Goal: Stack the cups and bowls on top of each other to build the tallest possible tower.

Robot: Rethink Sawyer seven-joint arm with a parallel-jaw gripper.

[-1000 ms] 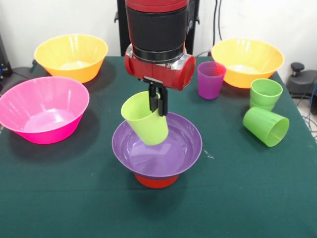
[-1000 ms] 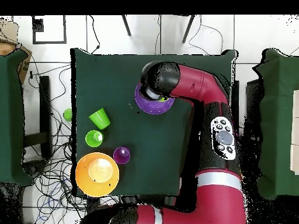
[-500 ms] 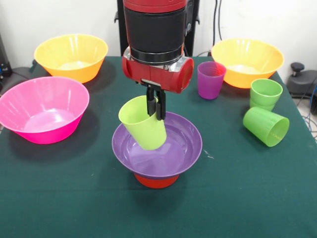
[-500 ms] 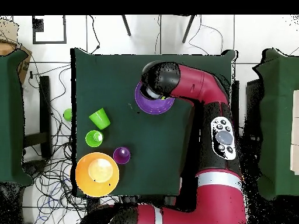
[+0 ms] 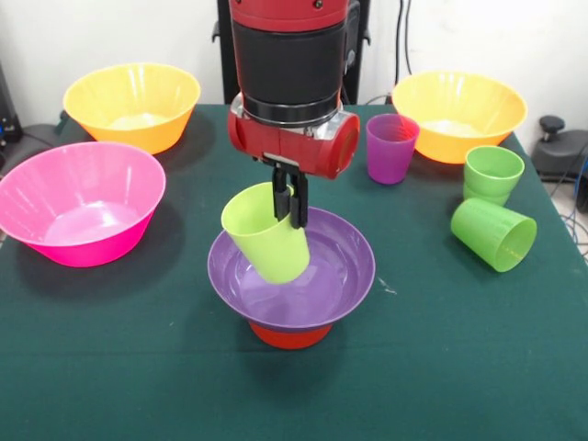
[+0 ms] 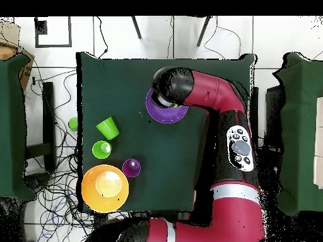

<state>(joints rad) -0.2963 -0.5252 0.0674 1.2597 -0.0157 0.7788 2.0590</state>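
My gripper [image 5: 288, 200] is shut on the rim of the yellow-green cup [image 5: 260, 241]. The cup hangs tilted, its base inside the purple bowl [image 5: 322, 280]; whether it touches the bowl I cannot tell. That purple bowl rests on a small orange bowl [image 5: 289, 336], which makes the tower. In the overhead view the arm [image 6: 202, 91] hides the cup and part of the purple bowl [image 6: 163, 113]. The other cups are a purple one [image 5: 392, 147], an upright green one [image 5: 493, 173] and a green one lying on its side [image 5: 494, 234].
A big pink bowl [image 5: 78, 197] stands at the left. Orange-yellow bowls sit at the back left [image 5: 133, 103] and back right [image 5: 459, 112]. A small green thing [image 6: 73, 123] lies just off the table's edge in the overhead view.
The gripper has carried the yellow-green cup slightly down, deeper into the purple bowl. Nothing else has moved.
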